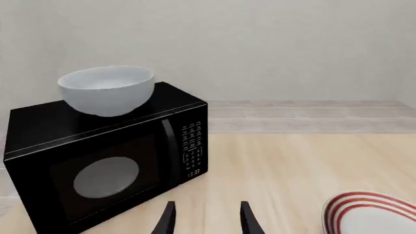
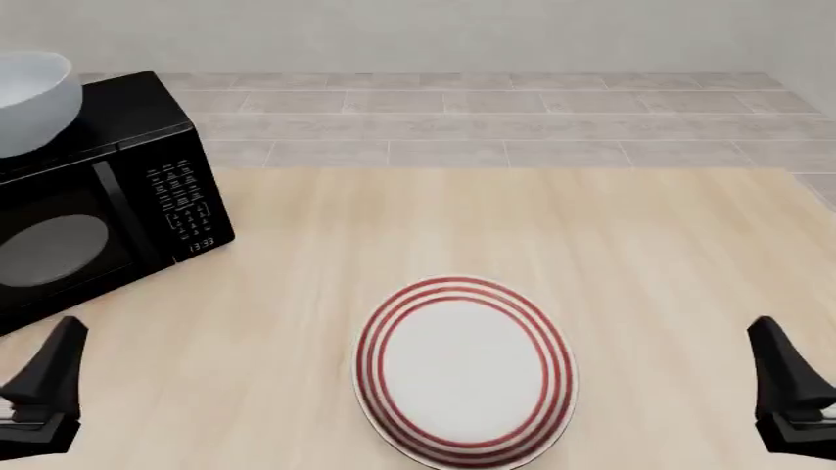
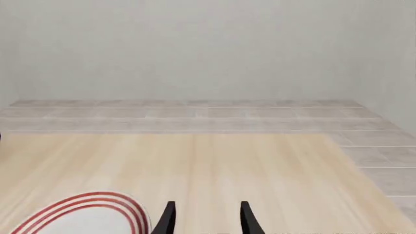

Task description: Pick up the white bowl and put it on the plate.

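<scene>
Front view: white bowl (image 2: 29,100) atop microwave (image 2: 98,211)

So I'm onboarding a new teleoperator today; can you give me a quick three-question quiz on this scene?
1. True or false: the white bowl sits on top of the microwave.
2. Multiple choice: the plate is A) inside the microwave, B) on the table between the two arms, C) under the bowl.
3. Fill in: both the left gripper and right gripper hold ____.

Key: 1 true; 2 B; 3 nothing, their fingers stand apart.
</scene>
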`<action>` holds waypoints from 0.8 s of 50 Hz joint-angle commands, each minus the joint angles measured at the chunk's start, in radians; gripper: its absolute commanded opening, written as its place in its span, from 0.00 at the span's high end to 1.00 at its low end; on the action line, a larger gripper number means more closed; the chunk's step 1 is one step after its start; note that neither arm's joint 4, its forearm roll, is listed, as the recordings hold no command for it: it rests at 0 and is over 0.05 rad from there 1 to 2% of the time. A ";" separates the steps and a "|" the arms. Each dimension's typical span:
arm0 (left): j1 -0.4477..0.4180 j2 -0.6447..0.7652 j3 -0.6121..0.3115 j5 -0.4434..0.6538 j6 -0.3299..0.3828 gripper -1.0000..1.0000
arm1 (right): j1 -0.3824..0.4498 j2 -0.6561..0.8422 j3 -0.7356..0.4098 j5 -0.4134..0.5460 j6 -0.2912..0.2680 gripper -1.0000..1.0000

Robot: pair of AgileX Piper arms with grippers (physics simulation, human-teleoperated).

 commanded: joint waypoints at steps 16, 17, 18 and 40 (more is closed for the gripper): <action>-0.044 0.004 -0.060 0.058 -0.113 0.00 | -0.011 0.006 0.000 0.012 -0.018 0.00; -0.027 0.008 -0.073 0.073 -0.104 0.00 | -0.011 0.003 0.000 0.015 -0.020 0.00; -0.002 0.016 -0.079 0.076 -0.098 0.00 | -0.009 0.000 0.000 0.017 -0.020 0.00; 0.011 0.198 -0.425 0.181 -0.092 0.00 | 0.011 -0.005 0.000 0.020 -0.023 0.00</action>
